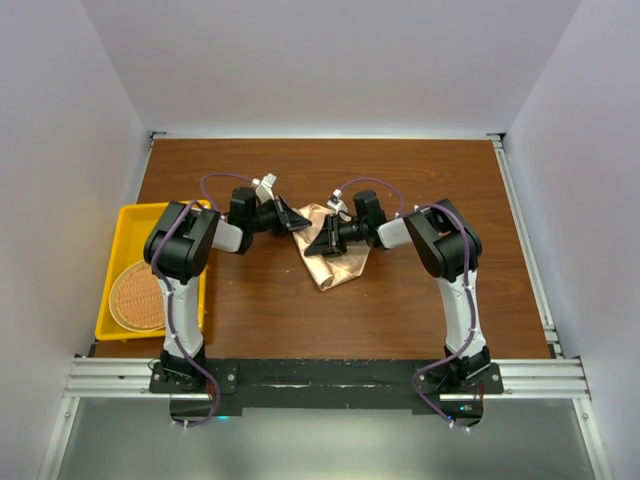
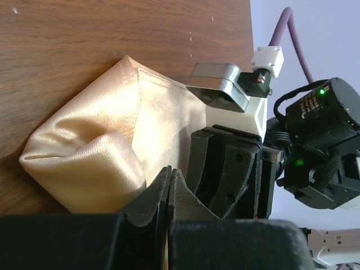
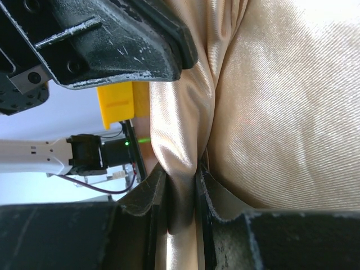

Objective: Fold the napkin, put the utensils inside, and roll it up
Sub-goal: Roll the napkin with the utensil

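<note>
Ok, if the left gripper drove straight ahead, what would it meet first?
The napkin, bunched right at the left gripper's tips. Just behind the cloth sits the right gripper, though depth is hard to judge.

A brown wood-grain table [image 1: 400, 310] fills the middle of the top view, boxed in by plain white walls [image 1: 330, 60] on the left, far and right sides. A yellow tray [image 1: 125, 222] sits at the table's left edge, about midway between near and far. A round woven mat [image 1: 137, 297] lies in the tray's near half. A silver rail [image 1: 540, 378] runs across the table's near edge, and a thinner side rail [image 1: 525, 240] runs along its right side. The left wrist view shows the dark grain with a few pale specks, and the right wrist view catches a corner of the tray.
</note>
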`<act>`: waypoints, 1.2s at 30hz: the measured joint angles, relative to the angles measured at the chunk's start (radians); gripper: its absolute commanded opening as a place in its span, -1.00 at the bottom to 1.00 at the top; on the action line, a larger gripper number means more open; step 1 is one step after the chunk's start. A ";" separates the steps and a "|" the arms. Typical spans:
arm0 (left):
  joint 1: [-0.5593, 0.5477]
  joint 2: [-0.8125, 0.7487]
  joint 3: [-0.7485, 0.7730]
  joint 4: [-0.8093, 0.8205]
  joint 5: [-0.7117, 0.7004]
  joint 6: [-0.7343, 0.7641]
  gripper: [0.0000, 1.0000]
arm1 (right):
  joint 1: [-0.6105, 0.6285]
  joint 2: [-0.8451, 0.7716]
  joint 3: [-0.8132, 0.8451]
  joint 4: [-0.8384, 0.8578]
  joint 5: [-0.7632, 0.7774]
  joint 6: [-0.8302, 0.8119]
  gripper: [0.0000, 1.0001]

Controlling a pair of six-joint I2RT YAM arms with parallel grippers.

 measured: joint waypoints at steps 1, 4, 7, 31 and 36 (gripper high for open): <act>-0.002 0.001 0.007 -0.013 0.001 0.007 -1.00 | 0.000 -0.007 0.003 -0.024 0.008 -0.016 -0.57; -0.005 0.004 0.029 -0.057 0.005 0.028 -1.00 | 0.000 -0.027 0.030 -0.124 0.036 -0.084 -0.32; -0.007 0.010 0.041 -0.115 -0.026 0.070 -1.00 | 0.000 -0.049 0.069 -0.254 0.065 -0.152 -0.11; -0.010 0.016 0.123 -0.296 -0.035 0.140 -1.00 | 0.219 -0.053 0.706 -1.142 0.853 -0.697 0.56; -0.010 0.016 0.142 -0.341 -0.035 0.141 -1.00 | 0.332 -0.017 0.736 -1.190 1.041 -0.733 0.43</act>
